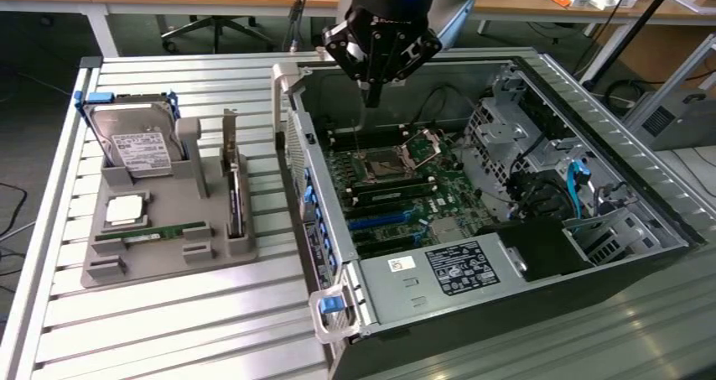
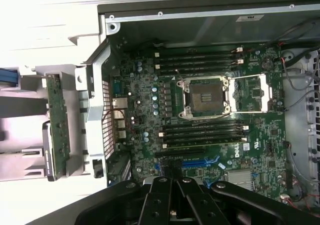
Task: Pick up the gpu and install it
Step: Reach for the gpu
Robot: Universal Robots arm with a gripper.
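Gpu [image 1: 234, 191] stands on edge in the grey holder [image 1: 168, 258] on the desk [image 1: 157, 330], untouched. End effector [image 1: 371, 95] is pinched shut and empty, hovering over the open computer case [image 1: 643, 187], well apart from the gpu. Pick-up not begun; by my judgement, a grasp needs the jaws opened and lined up over the card's top edge.
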